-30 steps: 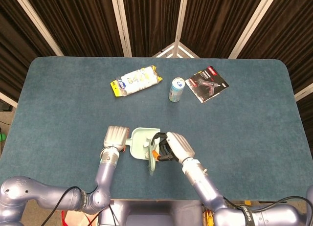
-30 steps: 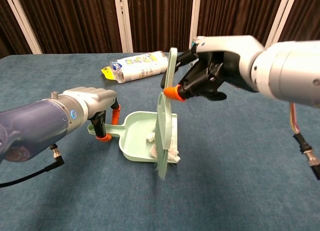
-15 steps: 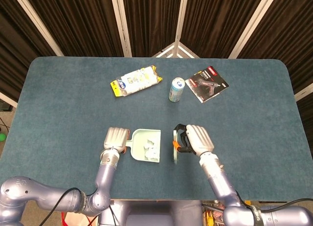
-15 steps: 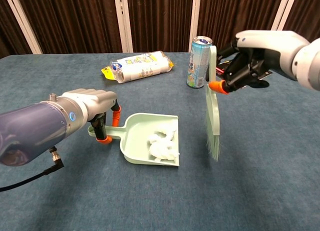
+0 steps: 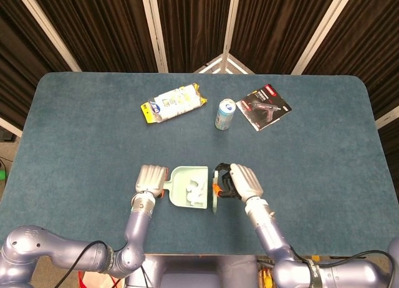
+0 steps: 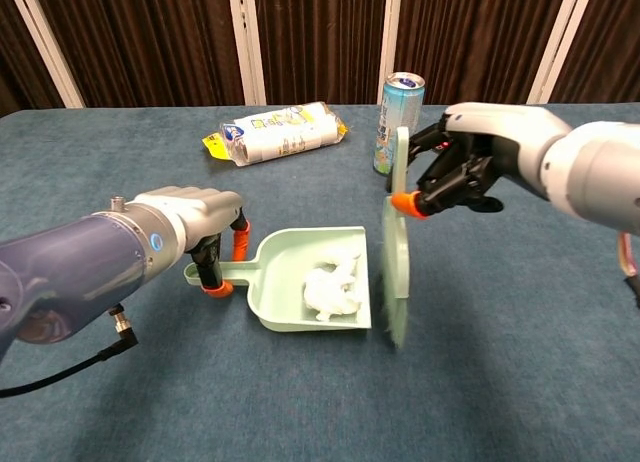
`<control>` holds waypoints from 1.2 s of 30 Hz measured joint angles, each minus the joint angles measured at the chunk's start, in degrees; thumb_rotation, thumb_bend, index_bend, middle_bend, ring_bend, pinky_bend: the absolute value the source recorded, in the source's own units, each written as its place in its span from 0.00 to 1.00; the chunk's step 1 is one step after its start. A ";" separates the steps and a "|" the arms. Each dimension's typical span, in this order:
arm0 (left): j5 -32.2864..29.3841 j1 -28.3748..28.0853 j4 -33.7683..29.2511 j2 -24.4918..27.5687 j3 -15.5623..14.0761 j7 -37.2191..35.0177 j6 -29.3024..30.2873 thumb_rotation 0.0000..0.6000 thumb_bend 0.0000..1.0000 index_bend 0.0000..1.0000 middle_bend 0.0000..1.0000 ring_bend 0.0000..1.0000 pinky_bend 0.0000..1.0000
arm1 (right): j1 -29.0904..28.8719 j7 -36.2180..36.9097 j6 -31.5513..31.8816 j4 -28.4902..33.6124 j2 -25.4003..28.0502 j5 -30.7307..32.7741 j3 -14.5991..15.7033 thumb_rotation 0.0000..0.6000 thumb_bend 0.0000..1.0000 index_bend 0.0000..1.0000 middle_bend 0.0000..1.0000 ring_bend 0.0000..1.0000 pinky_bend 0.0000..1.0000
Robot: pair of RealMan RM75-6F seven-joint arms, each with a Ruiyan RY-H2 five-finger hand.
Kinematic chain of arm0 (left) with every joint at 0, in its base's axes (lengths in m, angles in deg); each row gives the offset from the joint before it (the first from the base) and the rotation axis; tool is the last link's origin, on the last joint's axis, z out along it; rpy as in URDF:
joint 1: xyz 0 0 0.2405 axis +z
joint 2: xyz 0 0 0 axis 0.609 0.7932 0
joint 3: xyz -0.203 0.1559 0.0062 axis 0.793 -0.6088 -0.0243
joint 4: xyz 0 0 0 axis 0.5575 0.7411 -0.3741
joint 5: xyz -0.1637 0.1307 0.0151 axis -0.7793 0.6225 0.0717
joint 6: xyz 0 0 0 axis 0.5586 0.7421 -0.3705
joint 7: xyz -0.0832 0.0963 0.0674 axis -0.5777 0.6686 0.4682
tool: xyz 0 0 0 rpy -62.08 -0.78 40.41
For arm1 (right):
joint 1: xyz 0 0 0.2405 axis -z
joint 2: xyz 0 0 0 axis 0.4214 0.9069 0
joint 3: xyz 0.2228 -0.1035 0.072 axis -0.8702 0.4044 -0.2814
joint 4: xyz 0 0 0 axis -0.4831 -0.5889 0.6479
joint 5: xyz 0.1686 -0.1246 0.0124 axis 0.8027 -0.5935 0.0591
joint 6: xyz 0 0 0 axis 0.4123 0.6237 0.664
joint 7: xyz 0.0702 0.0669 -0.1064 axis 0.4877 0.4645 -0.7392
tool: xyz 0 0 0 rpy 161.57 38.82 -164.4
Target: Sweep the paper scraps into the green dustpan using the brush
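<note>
Paper scraps (image 6: 334,284), white and crumpled, lie inside the green dustpan (image 6: 283,309), toward its open right-hand edge; in the head view the scraps (image 5: 196,189) sit toward the right of the pan (image 5: 181,197). Dustpan lies flat on the blue table (image 5: 312,151), near the front edge, mouth facing the robot's right.

Left hand (image 6: 196,218): fingers wrapped around the dustpan handle (image 6: 222,273), orange fingertip pads on either side of it. From above the left hand (image 5: 151,177) sits just left of the pan.

Brush (image 6: 397,242), pale green, stands upright with bristles down, just beside the pan's open edge. Bristle tips are at table level; contact with the surface cannot be told. From above the brush (image 5: 215,197) shows as a thin strip along the pan's right side.

Right hand (image 6: 462,168): fingers clenched on the upper part of the brush, orange tips at the handle. From above the right hand (image 5: 240,181) is just right of the brush.

Further back on the table, well apart from the pan: an upright drink can (image 5: 224,113), a white snack packet (image 5: 173,103) lying to its left, and a black-and-red carded package (image 5: 264,106) to its right. Dark curtains (image 5: 187,26) hang behind the table.
</note>
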 measured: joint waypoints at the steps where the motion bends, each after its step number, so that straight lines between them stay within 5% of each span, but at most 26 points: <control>1: -0.01 -0.03 0.06 -0.11 0.01 0.01 -0.01 1.00 0.54 0.64 1.00 1.00 1.00 | -0.36 -0.07 0.05 0.03 -0.67 0.19 -0.24 1.00 0.59 0.82 0.84 0.90 0.91; 13: -0.35 -0.46 -0.03 -0.37 0.56 0.82 0.78 1.00 0.54 0.64 1.00 1.00 1.00 | -3.00 -0.94 1.32 2.22 -4.15 2.11 -2.95 1.00 0.59 0.82 0.85 0.90 0.91; 26: -0.18 -0.25 -0.42 -0.49 0.37 0.65 0.91 1.00 0.52 0.61 1.00 1.00 1.00 | -2.95 3.86 -0.33 6.58 -2.34 6.73 -6.68 1.00 0.59 0.82 0.85 0.90 0.91; 29: 0.11 -0.20 -0.63 -0.25 0.29 0.65 1.01 1.00 0.43 0.52 1.00 1.00 1.00 | -2.79 4.27 0.03 6.63 -1.67 5.96 -7.07 1.00 0.58 0.82 0.85 0.90 0.91; 34: 0.20 0.05 -1.09 0.34 0.26 0.46 0.94 1.00 0.06 0.31 1.00 1.00 1.00 | -2.28 4.67 0.85 6.57 -0.60 3.22 -6.84 1.00 0.59 0.82 0.85 0.90 0.91; 36: 0.43 0.16 -1.50 0.54 0.18 0.36 1.10 1.00 0.01 0.26 0.99 1.00 1.00 | -2.21 4.43 1.17 6.60 -0.21 2.36 -6.47 1.00 0.59 0.82 0.85 0.90 0.91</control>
